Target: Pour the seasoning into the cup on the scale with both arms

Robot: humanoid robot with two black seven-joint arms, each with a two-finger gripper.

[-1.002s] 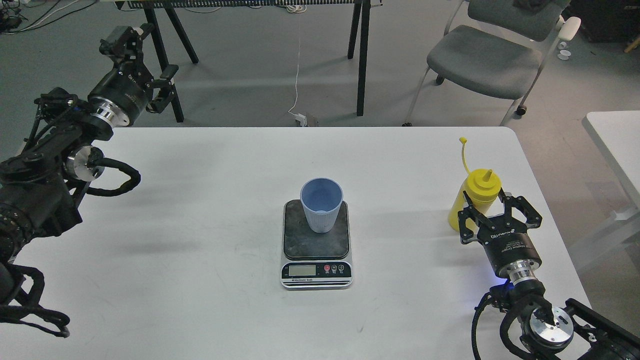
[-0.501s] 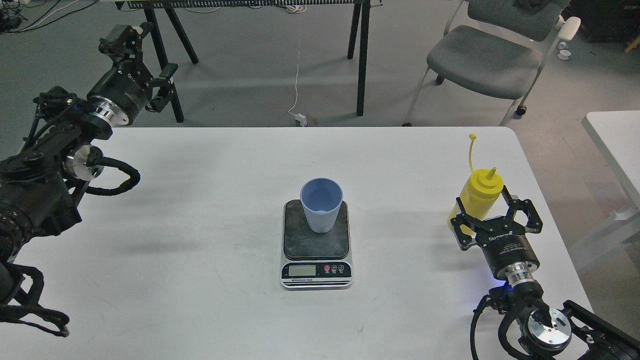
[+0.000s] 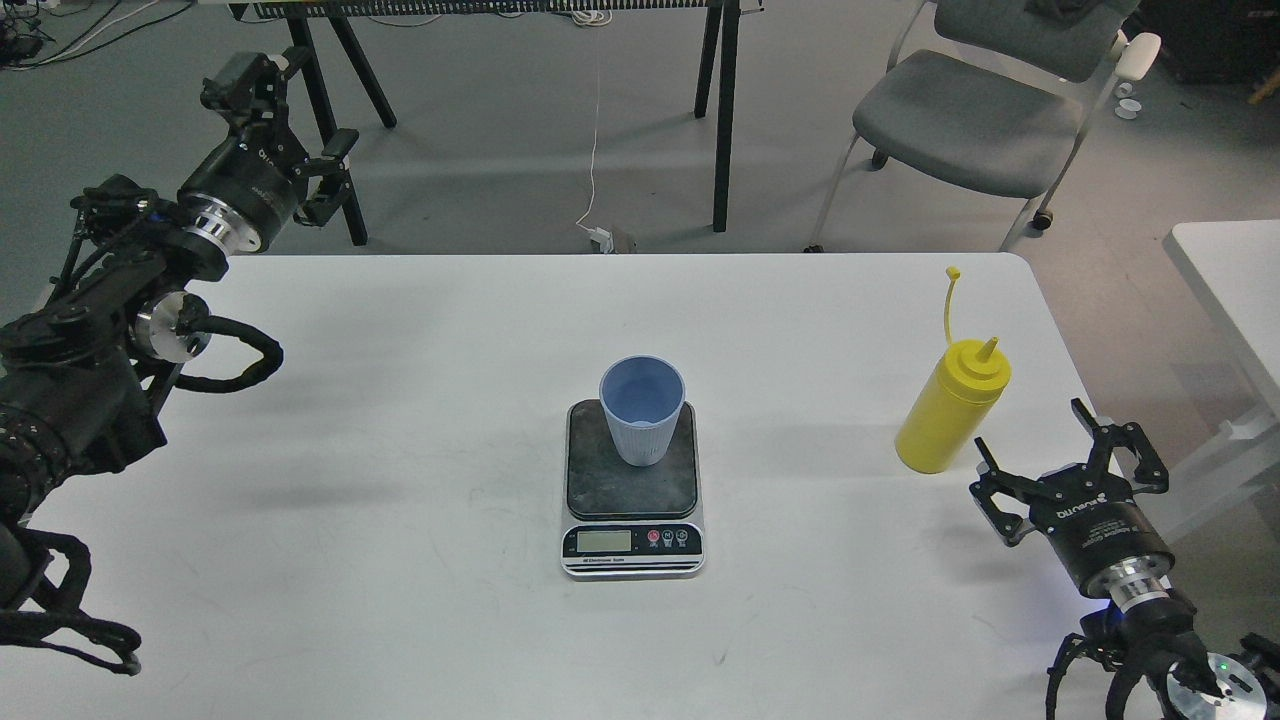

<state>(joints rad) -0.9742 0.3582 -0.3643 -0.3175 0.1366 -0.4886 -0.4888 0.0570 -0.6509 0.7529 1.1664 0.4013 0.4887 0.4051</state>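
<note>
The light blue cup (image 3: 643, 410) stands upright on the dark platform of the scale (image 3: 632, 500) at the table's middle. The yellow squeeze bottle of seasoning (image 3: 951, 407) stands upright on the table at the right, its cap strap sticking up. My right gripper (image 3: 1065, 448) is open and empty, just right of and nearer than the bottle, apart from it. My left gripper (image 3: 285, 105) is open and empty, raised beyond the table's far left corner.
The white table (image 3: 420, 400) has its right edge close to the bottle. A grey chair (image 3: 985, 110) and black trestle legs (image 3: 722, 110) stand behind the table. Another white table (image 3: 1235, 280) is at the far right.
My right gripper, which was around the bottle's upper part, has let it go and drawn back to the right and toward me. The bottle now stands free. The left arm barely moved.
</note>
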